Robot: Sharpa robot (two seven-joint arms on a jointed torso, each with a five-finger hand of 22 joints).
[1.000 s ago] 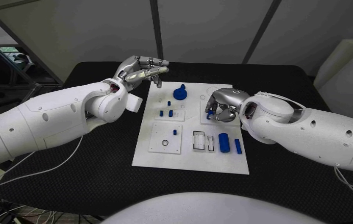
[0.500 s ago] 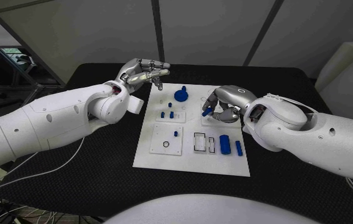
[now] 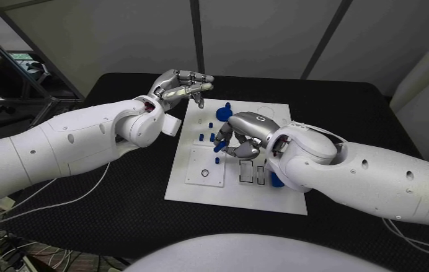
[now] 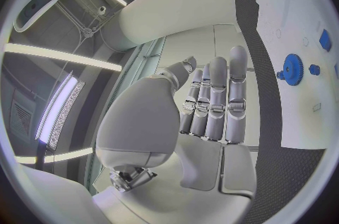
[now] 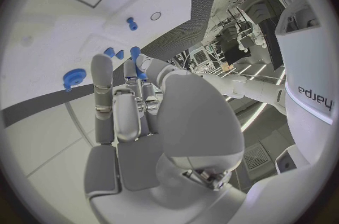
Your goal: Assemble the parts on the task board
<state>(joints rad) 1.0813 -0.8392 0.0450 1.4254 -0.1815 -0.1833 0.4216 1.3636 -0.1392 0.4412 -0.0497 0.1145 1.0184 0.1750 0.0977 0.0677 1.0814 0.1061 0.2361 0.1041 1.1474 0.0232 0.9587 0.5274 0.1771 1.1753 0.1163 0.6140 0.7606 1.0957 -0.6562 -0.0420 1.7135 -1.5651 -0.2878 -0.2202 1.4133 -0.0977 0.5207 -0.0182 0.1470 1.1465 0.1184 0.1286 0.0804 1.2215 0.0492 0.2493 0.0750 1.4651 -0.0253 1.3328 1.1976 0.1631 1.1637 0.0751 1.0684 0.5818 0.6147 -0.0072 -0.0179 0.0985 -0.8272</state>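
The right hand [image 3: 240, 137] hovers over the middle of the task board [image 3: 204, 188], pinching a small blue part [image 3: 219, 146] at its fingertips. The left hand [image 3: 181, 86] floats above the board's far-left corner, fingers straight, together, holding nothing.

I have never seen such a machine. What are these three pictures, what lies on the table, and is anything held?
It is a robot with two white arms ending in silver hands. One picture looks down from its head; the two round ones come from cameras at its wrists. On the black table lies the white task board, with small blue parts, including a blue gear. The right hand holds a small blue part over the board. The left hand holds nothing, its fingers out straight.
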